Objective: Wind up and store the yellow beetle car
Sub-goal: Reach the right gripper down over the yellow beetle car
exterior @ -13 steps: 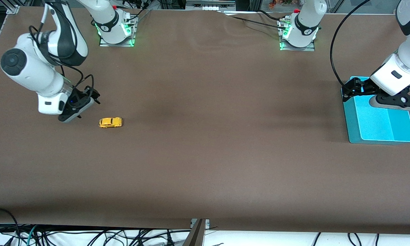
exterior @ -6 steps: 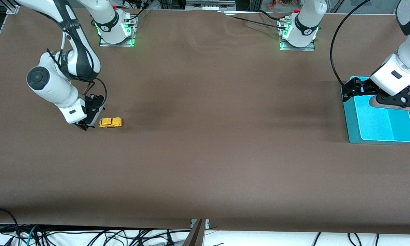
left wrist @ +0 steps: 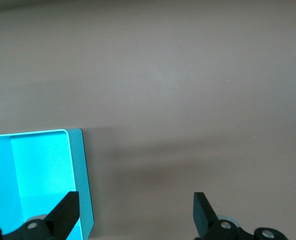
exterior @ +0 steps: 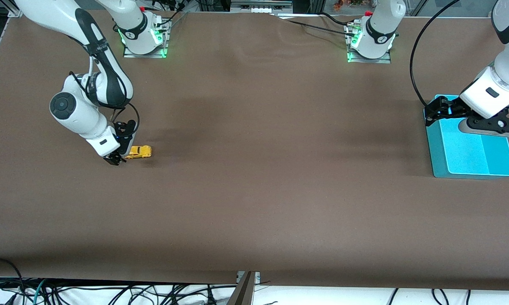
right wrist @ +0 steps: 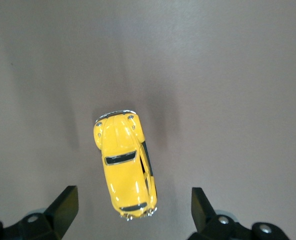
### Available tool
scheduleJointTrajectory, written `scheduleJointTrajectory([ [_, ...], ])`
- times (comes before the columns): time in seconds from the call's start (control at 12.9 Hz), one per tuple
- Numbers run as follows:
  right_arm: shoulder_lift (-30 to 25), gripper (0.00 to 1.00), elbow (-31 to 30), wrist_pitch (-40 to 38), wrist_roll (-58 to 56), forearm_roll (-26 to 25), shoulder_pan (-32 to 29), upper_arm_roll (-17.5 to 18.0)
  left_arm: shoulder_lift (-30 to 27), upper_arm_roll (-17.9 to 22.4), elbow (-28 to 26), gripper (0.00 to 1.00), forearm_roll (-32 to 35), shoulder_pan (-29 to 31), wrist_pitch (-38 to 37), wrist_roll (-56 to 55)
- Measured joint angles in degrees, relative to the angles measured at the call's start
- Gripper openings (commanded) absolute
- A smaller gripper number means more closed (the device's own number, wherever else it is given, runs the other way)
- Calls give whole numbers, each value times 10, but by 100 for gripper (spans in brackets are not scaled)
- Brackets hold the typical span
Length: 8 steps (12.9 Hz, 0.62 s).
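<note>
Where the right arm reaches down toward its own end of the table: right gripper [exterior: 119, 159] low at the tail end of the yellow beetle car [exterior: 138, 151], fingers spread apart, nothing between them. In the right wrist view, yellow beetle car [right wrist: 125, 164] upright on its wheels on the bare brown table [right wrist: 228, 75], rear end lying in the gap between the two fingertips [right wrist: 65, 202], both fingertips clear of the body; nose pointing away from the gripper, slightly askew to the finger line. Dark windows and chrome bumpers visible. Contact with the car: none seen. At the left arm's end of the table: left gripper [exterior: 445, 111] waiting over the farther edge of the cyan tray [exterior: 502, 163], fingers wide apart, holding nothing. In the left wrist view, left gripper [left wrist: 136, 212] open over the table just beside the corner of the cyan tray [left wrist: 77, 145], one fingertip [left wrist: 68, 207] over the tray rim. Car and tray well apart, at separate ends of the table [exterior: 279, 169].
</note>
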Motion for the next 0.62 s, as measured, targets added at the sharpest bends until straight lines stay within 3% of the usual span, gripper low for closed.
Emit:
scheduleJointTrajectory([
  [0.23,19,96,-1,13,-11,0,0,0,0,0,0,100,0,0,0,0],
  [0.62,21,53,-4,13,-15,0,0,3,0,0,0,100,0,0,0,0],
])
